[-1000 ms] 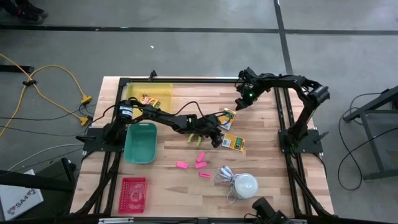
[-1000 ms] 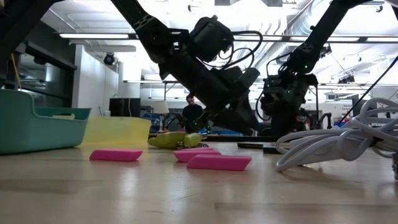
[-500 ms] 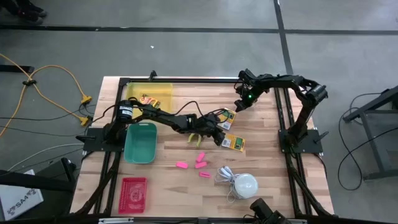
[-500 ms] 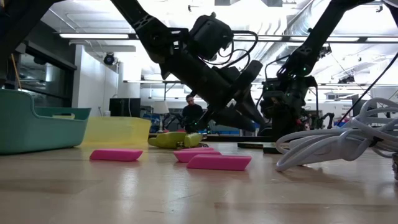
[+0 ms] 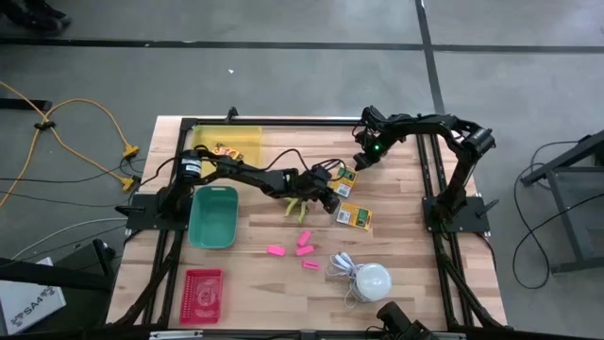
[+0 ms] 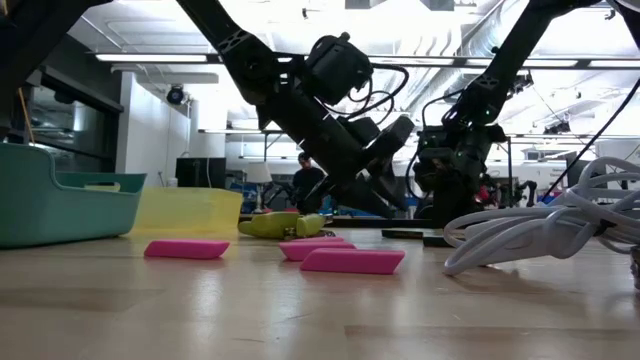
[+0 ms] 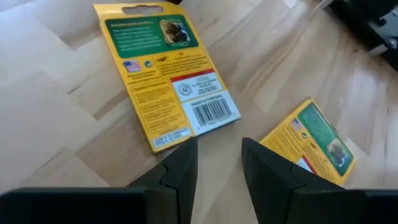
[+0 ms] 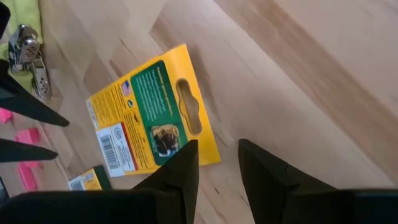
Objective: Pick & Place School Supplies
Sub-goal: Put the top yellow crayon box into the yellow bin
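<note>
High view: left tool (image 5: 332,196), part-open and empty, hangs over a yellow-and-green box (image 5: 356,216) flat on the table (image 5: 406,255), seemingly lining up a pick; right tool (image 5: 360,158), likewise part-open, waits above the other box (image 5: 346,177)

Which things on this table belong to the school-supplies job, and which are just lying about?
Job:
- far box
- near box
- third box, in the yellow bin
- green-handled tool
- four pink erasers
- probably drop-offs: teal bin, red basket

Lying about:
- white dome with coiled cord
- yellow floor cable
</note>
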Robot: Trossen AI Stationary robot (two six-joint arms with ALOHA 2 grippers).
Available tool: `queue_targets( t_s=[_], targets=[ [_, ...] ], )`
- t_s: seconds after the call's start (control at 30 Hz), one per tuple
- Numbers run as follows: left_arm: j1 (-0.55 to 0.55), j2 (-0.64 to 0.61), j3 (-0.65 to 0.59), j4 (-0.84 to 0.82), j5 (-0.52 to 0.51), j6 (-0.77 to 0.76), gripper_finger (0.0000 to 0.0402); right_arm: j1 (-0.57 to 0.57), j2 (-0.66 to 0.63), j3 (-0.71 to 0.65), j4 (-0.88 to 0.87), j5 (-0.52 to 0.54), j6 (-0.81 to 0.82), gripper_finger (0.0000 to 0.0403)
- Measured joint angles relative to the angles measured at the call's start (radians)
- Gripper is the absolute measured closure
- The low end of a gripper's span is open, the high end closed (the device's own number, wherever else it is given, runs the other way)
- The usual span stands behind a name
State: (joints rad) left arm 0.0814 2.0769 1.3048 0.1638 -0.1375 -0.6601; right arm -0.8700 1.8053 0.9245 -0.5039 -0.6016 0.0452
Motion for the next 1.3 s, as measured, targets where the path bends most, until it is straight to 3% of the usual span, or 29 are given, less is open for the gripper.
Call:
queue_targets(
  t_s=[1.3],
  targets=[
    [0.003,0.062,0.017,-0.017,0.031,-0.014,0.028,0.039,0.001,0.0,0.0,-0.026,0.012,0.03]
  ],
)
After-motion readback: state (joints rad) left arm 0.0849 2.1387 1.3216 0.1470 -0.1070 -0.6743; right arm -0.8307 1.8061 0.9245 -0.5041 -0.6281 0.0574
